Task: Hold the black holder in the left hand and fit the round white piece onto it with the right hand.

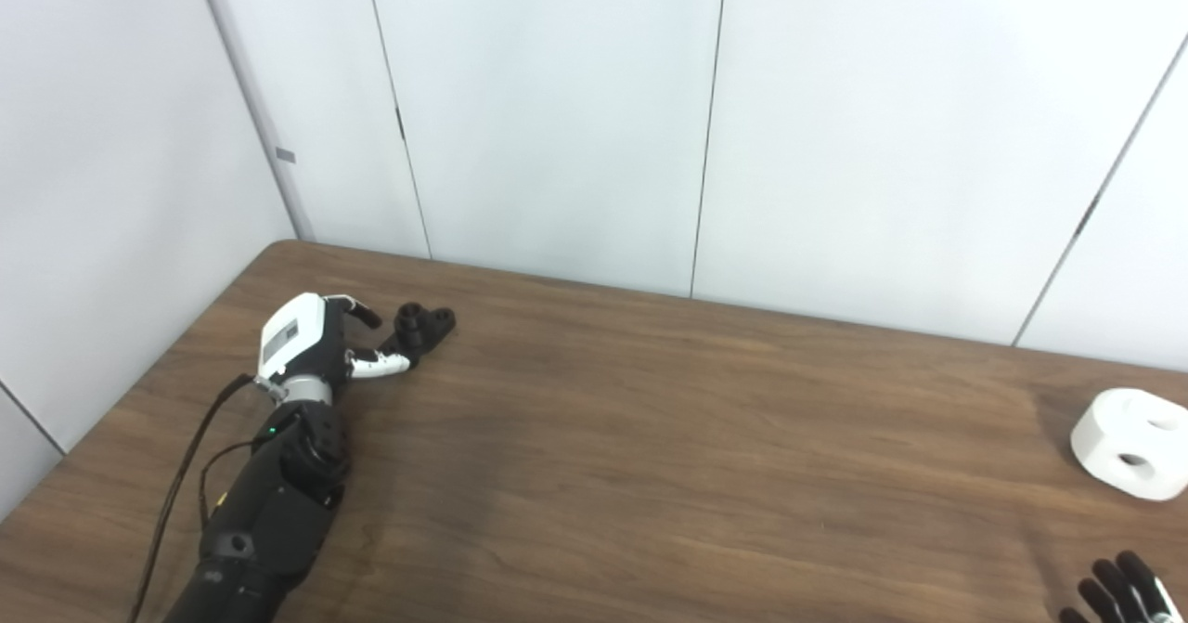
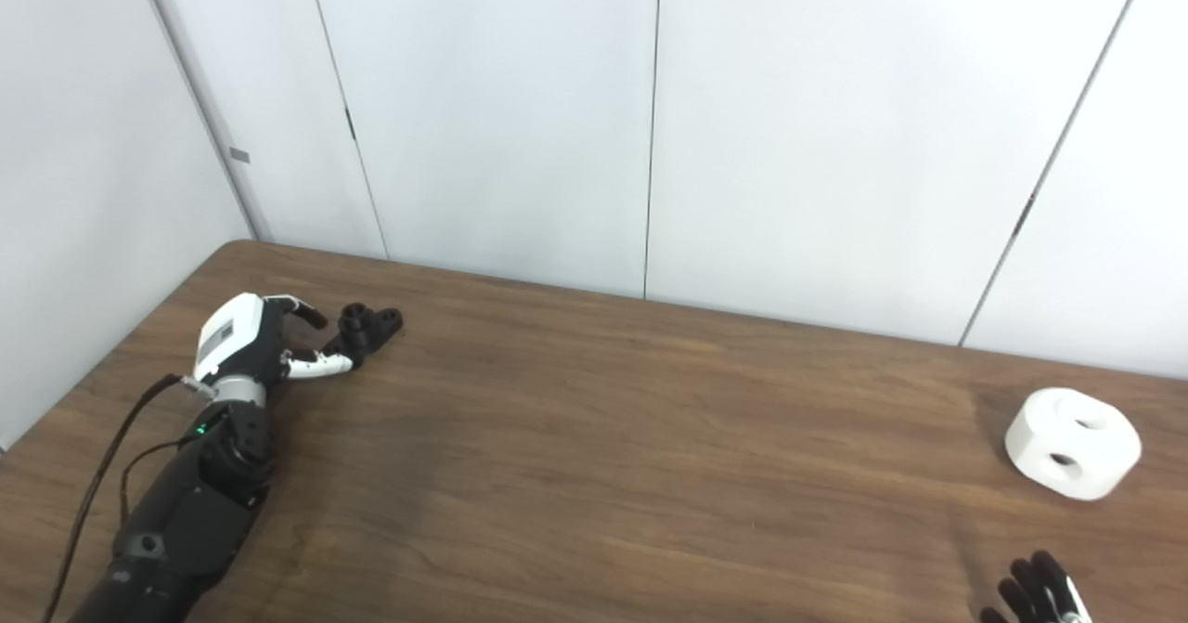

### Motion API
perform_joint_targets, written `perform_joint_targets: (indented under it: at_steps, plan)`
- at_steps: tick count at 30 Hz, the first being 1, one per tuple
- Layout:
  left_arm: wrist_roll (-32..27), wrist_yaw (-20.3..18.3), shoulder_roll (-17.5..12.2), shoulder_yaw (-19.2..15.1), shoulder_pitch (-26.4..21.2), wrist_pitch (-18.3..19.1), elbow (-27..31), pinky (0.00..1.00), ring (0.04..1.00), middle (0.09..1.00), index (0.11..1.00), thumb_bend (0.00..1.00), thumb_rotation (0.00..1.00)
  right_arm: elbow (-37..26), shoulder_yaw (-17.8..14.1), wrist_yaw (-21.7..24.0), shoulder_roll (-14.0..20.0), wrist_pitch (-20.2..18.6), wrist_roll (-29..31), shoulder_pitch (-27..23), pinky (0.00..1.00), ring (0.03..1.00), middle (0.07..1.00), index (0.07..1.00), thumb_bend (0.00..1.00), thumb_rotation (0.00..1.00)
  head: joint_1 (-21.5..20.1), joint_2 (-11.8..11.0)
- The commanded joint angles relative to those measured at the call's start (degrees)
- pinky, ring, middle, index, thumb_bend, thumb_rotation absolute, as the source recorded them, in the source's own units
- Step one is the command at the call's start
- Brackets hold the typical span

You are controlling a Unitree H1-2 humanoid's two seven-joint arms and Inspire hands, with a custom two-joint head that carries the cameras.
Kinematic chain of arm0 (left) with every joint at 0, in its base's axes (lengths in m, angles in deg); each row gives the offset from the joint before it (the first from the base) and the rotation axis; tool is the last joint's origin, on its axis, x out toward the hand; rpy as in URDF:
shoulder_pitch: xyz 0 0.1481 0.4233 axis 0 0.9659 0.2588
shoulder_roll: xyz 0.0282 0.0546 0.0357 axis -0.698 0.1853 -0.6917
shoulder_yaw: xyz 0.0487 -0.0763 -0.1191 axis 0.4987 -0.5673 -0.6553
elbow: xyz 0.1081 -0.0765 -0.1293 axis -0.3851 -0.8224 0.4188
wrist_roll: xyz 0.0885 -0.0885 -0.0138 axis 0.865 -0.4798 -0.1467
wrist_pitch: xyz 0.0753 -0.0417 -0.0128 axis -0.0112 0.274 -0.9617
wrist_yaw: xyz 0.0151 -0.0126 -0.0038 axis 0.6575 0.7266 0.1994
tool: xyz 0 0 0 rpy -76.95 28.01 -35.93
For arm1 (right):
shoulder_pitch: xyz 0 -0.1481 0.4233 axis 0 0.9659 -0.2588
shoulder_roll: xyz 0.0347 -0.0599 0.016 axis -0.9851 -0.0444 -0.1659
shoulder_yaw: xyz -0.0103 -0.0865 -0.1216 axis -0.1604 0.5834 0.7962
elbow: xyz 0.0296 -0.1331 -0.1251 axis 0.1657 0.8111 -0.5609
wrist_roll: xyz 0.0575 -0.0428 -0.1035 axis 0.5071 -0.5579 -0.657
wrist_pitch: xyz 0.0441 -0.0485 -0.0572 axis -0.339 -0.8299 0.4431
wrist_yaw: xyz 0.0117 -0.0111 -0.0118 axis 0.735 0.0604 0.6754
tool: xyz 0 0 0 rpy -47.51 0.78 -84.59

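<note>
The black holder (image 1: pixel 424 325) lies on the brown table at the far left, with two short round posts on top. My left hand (image 1: pixel 311 340) sits just left of it, fingers apart and curled toward it, the thumb tip almost touching its near side; nothing is gripped. The round white piece (image 1: pixel 1132 443), a thick disc with two holes, rests near the table's right edge. Only the dark fingertips of my right hand (image 1: pixel 1118 592) show at the bottom right corner, spread apart, below the white piece and away from it.
The wooden table (image 1: pixel 650 456) stretches between the two parts. White wall panels (image 1: pixel 557 112) stand right behind its far edge and along the left side. A black cable (image 1: pixel 176 484) hangs beside my left forearm.
</note>
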Motion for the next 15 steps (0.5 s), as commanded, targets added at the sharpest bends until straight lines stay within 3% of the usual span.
perform_joint_targets:
  at_steps: [1, 6, 10, 15]
  plan:
    - [-0.4, -0.1, -0.5, 0.5, -0.6, -1.2, 0.6, 0.79, 0.893, 0.839, 0.605, 0.8, 0.17, 0.4, 0.7, 0.2, -0.9, -0.2, 0.8, 0.7, 0.91, 0.961, 0.96, 0.966, 0.69, 0.89, 0.0, 0.1]
    - [1.0, 0.2, -0.6, 2.5, -1.1, -2.2, -0.8, 0.82, 0.892, 0.817, 0.598, 0.8, 0.18, 0.1, 0.7, 0.1, -0.9, -0.3, 0.9, 0.8, 0.92, 0.959, 0.959, 0.963, 0.7, 0.89, 0.0, 0.2]
    - [2.4, -1.3, -1.0, 4.6, -1.6, 0.1, -0.3, 0.88, 0.912, 0.826, 0.609, 0.79, 0.22, -0.4, 0.7, 0.1, -1.0, -0.4, 0.9, 1.0, 0.91, 0.961, 0.963, 0.966, 0.69, 0.89, -0.1, 0.5]
    - [3.2, -1.5, -1.3, 5.9, -2.1, 0.5, -0.6, 0.89, 0.914, 0.826, 0.599, 0.78, 0.23, -0.7, 0.8, 0.0, -1.0, -0.7, 0.7, 1.1, 0.92, 0.967, 0.966, 0.975, 0.7, 0.9, 0.0, 0.5]
